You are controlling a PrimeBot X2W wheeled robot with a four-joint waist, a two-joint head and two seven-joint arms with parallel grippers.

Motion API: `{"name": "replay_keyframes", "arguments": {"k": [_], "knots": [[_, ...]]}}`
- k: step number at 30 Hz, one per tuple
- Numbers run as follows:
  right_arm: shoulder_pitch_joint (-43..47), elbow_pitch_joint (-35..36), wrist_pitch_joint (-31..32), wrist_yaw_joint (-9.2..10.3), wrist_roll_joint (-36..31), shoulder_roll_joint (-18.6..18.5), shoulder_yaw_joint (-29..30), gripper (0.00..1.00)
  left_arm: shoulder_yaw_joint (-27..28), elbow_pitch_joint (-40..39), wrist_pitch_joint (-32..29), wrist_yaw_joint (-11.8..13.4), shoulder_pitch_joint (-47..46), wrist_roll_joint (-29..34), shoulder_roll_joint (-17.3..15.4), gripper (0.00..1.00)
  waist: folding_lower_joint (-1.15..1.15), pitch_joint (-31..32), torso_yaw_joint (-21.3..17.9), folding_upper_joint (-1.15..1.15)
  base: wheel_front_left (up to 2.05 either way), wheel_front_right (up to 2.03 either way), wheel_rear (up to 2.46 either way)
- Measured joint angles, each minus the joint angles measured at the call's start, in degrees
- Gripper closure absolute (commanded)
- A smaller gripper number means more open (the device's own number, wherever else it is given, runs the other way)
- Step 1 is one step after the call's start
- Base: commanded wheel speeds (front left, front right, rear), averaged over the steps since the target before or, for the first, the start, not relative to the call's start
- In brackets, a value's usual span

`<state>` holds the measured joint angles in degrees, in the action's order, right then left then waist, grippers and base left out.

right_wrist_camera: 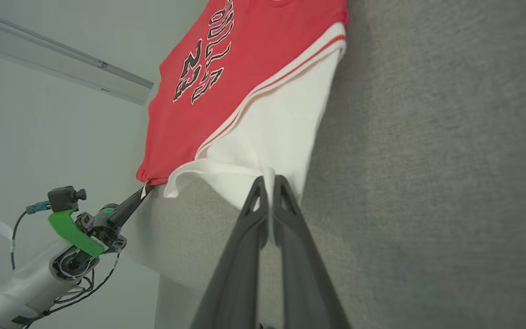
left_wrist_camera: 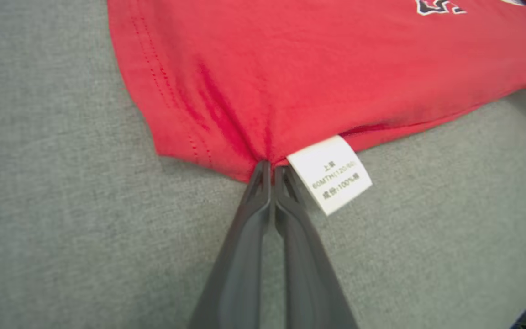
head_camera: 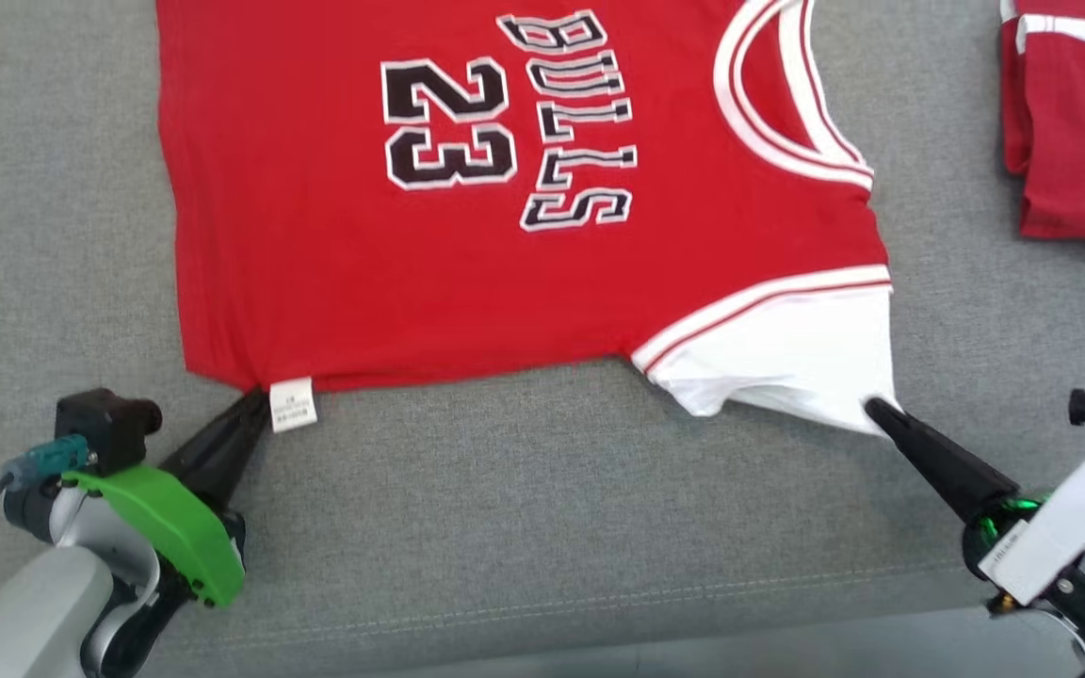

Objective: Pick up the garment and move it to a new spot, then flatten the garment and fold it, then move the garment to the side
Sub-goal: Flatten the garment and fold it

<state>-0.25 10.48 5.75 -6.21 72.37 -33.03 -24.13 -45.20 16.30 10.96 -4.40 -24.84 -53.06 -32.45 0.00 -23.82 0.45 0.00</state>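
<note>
Red jersey (head_camera: 335,282) flat on grey cushion (head_camera: 505,508), number side up. Left gripper (head_camera: 258,397) pinches hem corner beside white label (head_camera: 294,405). Right gripper (head_camera: 874,409) pinches white sleeve (head_camera: 806,358). Second red garment (head_camera: 1075,122) at far right, well apart. Count: two garments, two grippers, one label.

You are looking at a grey cloth surface (head_camera: 542,490). A red Bulls jersey (head_camera: 364,282) is lying spread out on it, with another red garment (head_camera: 1070,122) lying to its right.
</note>
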Motion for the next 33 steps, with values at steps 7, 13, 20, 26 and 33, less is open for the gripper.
{"name": "replay_keyframes", "arguments": {"k": [7, 13, 20, 26, 33], "knots": [[9.17, 1.57, 4.52, 1.75, 6.46, -5.35, 1.91, 1.00, -3.38, -2.48, -4.99, -0.70, 4.03, -0.58, -4.28, 1.00, 0.00, 4.41, -0.21, 0.00, 0.00, 0.00, 0.00], [15.82, 3.43, 6.92, 2.27, 10.71, -8.20, 2.22, 1.00, -5.44, -6.43, -9.31, -0.90, 7.56, -2.92, -5.93, 1.00, 0.00, 4.99, 0.93, 0.00, 0.00, 0.00, 0.00], [17.28, 5.56, 6.89, 2.26, 12.38, -10.40, 5.66, 1.00, -5.58, -11.20, -11.50, -0.60, 10.56, -5.65, -7.09, 1.00, 0.00, 4.63, 1.49, 0.00, 0.00, 0.00, 0.00], [18.81, 6.33, 7.30, 2.21, 12.39, -11.33, 4.92, 1.00, -3.35, -13.07, -10.06, 0.98, 10.78, -6.70, -6.66, 1.00, 0.00, 5.27, 2.54, 0.00, 0.00, 0.00, 0.00], [19.62, 6.51, 7.91, 2.19, 12.33, -12.21, 4.68, 1.00, -3.22, -14.35, -9.84, 1.98, 12.57, -7.42, -6.69, 1.00, 0.00, 5.95, 2.51, 0.00, 0.00, 0.00, 0.00]]}}
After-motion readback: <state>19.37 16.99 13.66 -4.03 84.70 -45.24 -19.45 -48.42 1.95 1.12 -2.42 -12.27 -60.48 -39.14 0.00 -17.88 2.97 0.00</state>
